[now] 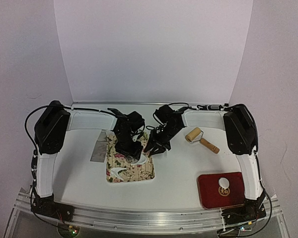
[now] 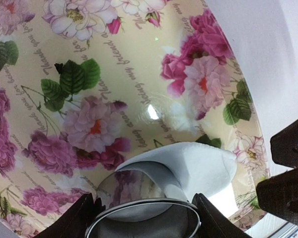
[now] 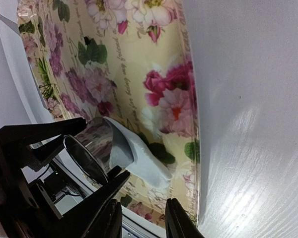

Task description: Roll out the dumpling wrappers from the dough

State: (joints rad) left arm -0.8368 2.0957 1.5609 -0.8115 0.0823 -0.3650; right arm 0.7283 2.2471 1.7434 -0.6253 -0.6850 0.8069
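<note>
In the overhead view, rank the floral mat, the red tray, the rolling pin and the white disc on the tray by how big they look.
1. floral mat, even partly covered
2. red tray, clearly smaller
3. rolling pin
4. white disc
</note>
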